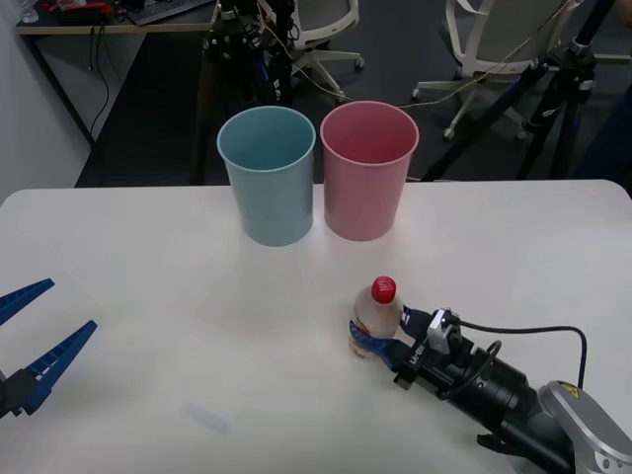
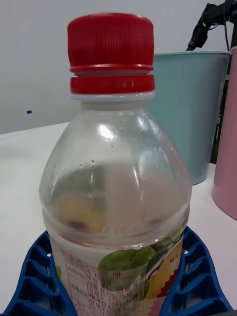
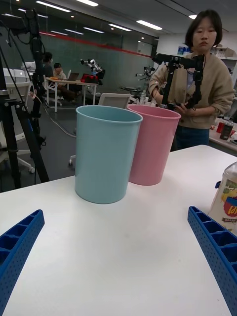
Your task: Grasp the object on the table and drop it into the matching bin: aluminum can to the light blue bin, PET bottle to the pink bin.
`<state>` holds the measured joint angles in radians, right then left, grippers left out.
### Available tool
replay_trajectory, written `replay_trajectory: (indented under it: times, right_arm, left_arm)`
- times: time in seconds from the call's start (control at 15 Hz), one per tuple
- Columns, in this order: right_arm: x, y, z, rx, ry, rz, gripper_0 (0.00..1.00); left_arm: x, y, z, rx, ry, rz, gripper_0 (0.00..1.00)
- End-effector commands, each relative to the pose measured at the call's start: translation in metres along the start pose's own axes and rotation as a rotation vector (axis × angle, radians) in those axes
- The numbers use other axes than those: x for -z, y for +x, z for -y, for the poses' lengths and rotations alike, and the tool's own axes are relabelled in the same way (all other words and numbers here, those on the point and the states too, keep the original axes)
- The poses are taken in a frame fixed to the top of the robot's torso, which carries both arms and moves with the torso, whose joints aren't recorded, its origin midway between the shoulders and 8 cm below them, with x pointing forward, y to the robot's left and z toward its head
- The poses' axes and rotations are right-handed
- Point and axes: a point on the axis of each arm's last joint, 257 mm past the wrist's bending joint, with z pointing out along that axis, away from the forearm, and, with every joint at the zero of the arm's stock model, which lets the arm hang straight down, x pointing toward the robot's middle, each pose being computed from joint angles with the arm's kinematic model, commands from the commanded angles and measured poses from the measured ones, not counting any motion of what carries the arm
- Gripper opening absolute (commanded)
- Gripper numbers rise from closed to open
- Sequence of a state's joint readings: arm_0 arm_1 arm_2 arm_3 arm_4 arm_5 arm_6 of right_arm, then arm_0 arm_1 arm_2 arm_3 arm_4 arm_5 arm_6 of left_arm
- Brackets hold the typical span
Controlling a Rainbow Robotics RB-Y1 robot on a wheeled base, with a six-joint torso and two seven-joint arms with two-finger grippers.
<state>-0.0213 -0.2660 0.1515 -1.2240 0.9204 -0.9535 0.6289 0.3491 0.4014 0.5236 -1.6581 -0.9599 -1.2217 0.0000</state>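
At 5 o'clock on the table [image 1: 148, 296], right gripper [image 1: 373, 343] has its blue fingers [image 2: 37, 281] closed around the lower body of the bottle [image 1: 377, 318]. Bottle is upright, red cap [image 2: 110, 53] on top, base on the tabletop, fingers touching it on both sides at label height. Right arm comes in from the 4–5 o'clock corner, cable looping off its wrist.

Bins sit at 12 o'clock, side by side and nearly touching: blue bin [image 1: 268, 188] left, pink bin [image 1: 367, 183] right. Both upright, mouths open upward. Bottle is well apart from them, nearer the robot, roughly in line with the pink one. From the right wrist, the blue bin [image 2: 195, 113] shows behind the bottle's shoulder, pink bin [image 2: 228, 148] at the edge.

Left gripper [image 1: 28, 336] sits at 8 o'clock near the table edge, fingers spread wide, holding nothing. From the left wrist both bins stand ahead of it, blue [image 3: 106, 153] nearer, pink [image 3: 152, 145] behind, and a slice of the bottle [image 3: 226, 200] at the side.
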Motion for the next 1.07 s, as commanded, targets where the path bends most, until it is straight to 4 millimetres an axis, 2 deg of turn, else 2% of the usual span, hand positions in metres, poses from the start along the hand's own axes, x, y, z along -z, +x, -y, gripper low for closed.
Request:
replay_trajectory:
  times: [0.07, 0.2, 0.53, 0.8, 1.07]
  right_arm:
    - [0.004, 0.0, -0.002, -0.002, -0.01, 0.0, 0.0]
    - [0.013, -0.006, -0.002, 0.012, -0.005, -0.001, 0.0]
    - [0.053, -0.027, -0.002, -0.007, 0.068, -0.005, 0.0]
    - [0.091, -0.063, 0.017, -0.012, 0.205, -0.02, 0.0]
    - [0.112, -0.106, 0.042, -0.031, 0.335, -0.026, 0.0]
  left_arm:
    - [0.0, 0.0, 0.0, 0.0, 0.0, 0.0, 1.0]
    - [0.0, 0.0, 0.0, 0.0, 0.0, 0.0, 1.0]
    - [0.0, 0.0, 0.0, 0.0, 0.0, 0.0, 1.0]
    - [0.0, 0.0, 0.0, 0.0, 0.0, 0.0, 1.0]
    - [0.0, 0.0, 0.0, 0.0, 0.0, 0.0, 1.0]
